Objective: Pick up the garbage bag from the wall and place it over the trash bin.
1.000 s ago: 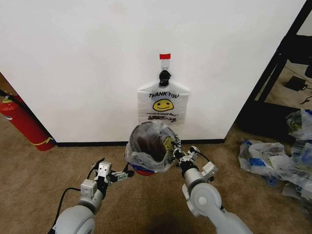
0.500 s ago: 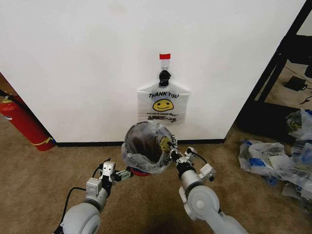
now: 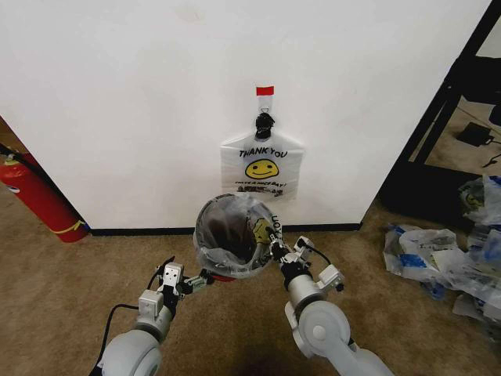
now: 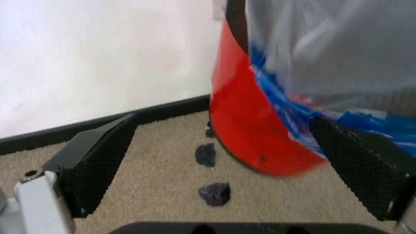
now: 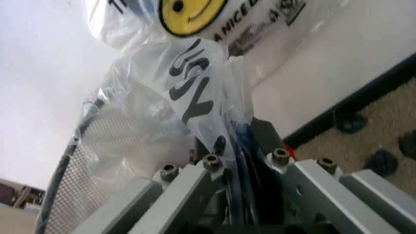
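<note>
The trash bin point(image 3: 233, 235) stands on the carpet point(image 3: 63, 290) in front of the wall point(image 3: 141, 102), with the garbage bag point(image 3: 264, 233) lying over its rim. From the bin, a second bag point(image 3: 261, 167) hangs on a hook point(image 3: 264, 121) at 12 o'clock. The left gripper point(image 3: 198, 280) is at 7 o'clock, the right gripper point(image 3: 275, 249) at 4 o'clock, touching the bag. A fire extinguisher point(image 3: 39, 200) leans at 9 o'clock, a pile of bags point(image 3: 438, 258) lies at 3 o'clock.

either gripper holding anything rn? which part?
Right gripper is shut on the garbage bag, pinching its edge at the trash bin rim. Left gripper is open beside the bin, holding nothing.
</note>
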